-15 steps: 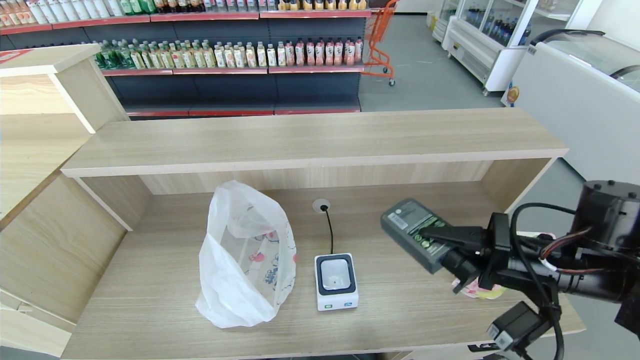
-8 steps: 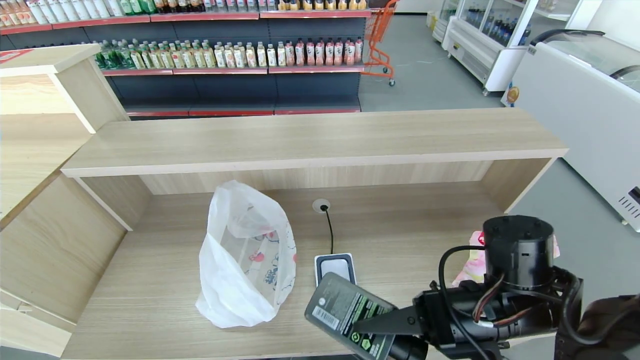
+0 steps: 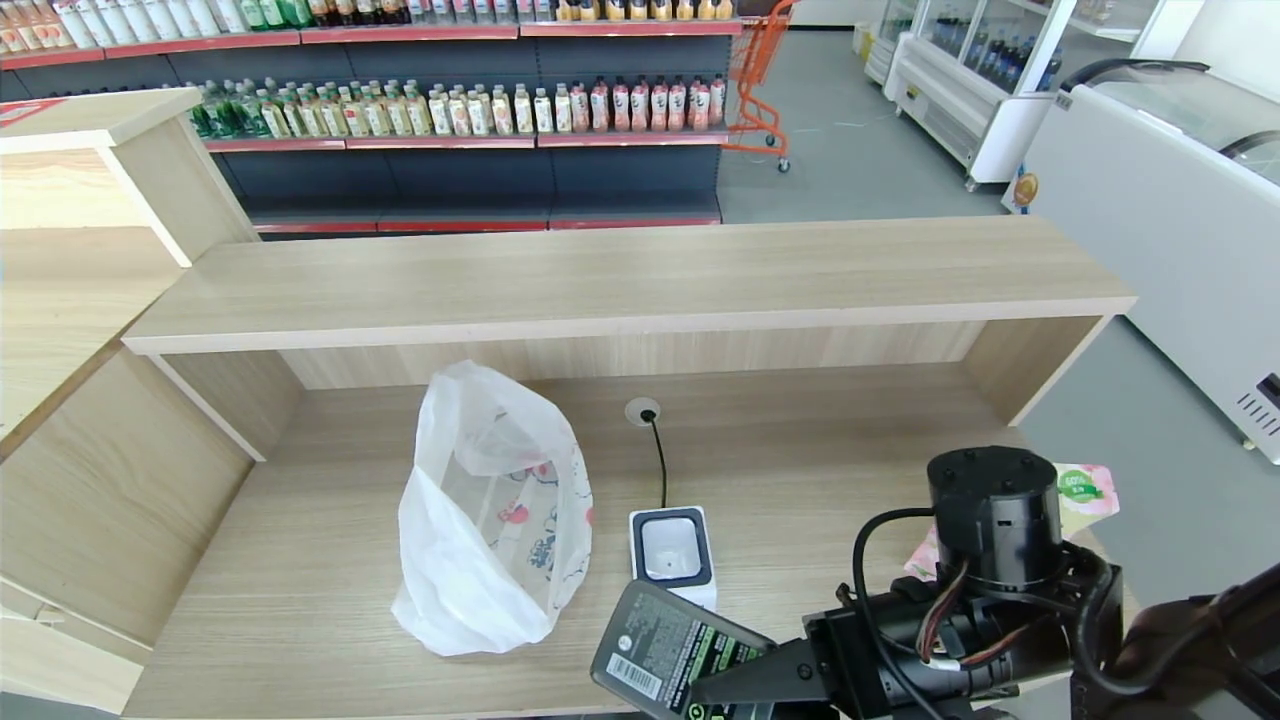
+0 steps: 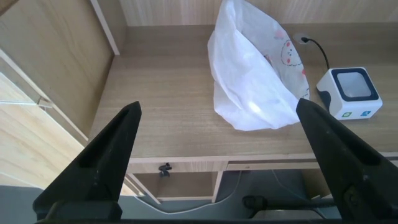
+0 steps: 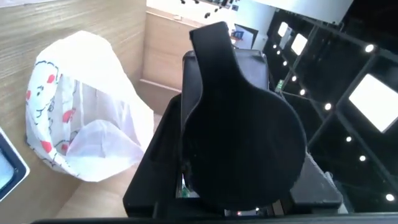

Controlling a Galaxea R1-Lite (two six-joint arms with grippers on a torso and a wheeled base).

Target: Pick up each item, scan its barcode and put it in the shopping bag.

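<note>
STEP: scan | your right gripper (image 3: 745, 685) is clamped on the dark pack (image 3: 655, 640) at the counter's (image 3: 820, 450) front edge, just before the scanner (image 3: 672, 548), barcode side up | left gripper (image 4: 217, 104) spread wide, empty | NEXT: likely turn the barcode down over the scanner window, then carry to the shopping bag (image 3: 490, 520) left of centre

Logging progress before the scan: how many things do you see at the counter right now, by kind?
Shopping bag: 1
Scanner: 1
Grey pack, held up: 1
Pink packet, partly hidden: 1
Total: 4
</note>
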